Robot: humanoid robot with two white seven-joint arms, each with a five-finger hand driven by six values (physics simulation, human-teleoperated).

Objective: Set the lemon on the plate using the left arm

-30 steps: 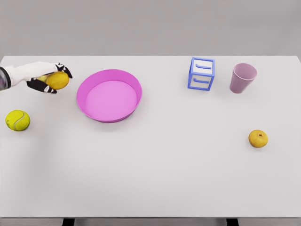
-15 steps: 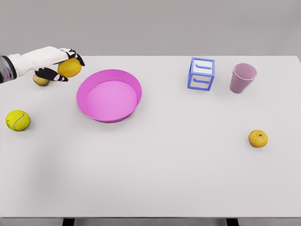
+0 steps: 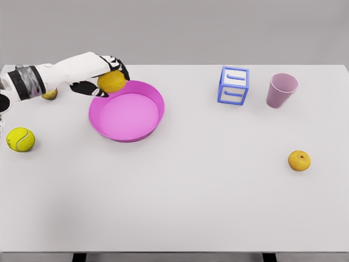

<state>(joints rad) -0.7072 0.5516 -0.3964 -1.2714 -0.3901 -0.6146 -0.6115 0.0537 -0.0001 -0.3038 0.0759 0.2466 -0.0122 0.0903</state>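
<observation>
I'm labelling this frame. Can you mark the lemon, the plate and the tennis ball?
lemon (image 3: 112, 81), head view, its exposed yellow side
plate (image 3: 155, 97), head view, right rim
tennis ball (image 3: 20, 139), head view, its middle

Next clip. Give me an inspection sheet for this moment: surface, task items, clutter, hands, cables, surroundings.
Surface: white table, flat.
Job's things: lemon held at the far-left rim of the pink plate, not yet set down; plate interior bare.
Clutter: tennis ball at left; small yellow fruit partly hidden behind the forearm; blue frame cube; upright pink cup; orange at right.
Hands: left hand grasping the lemon; right arm out of view.
Cables: nothing seen.
Surroundings: plain grey backdrop.
</observation>
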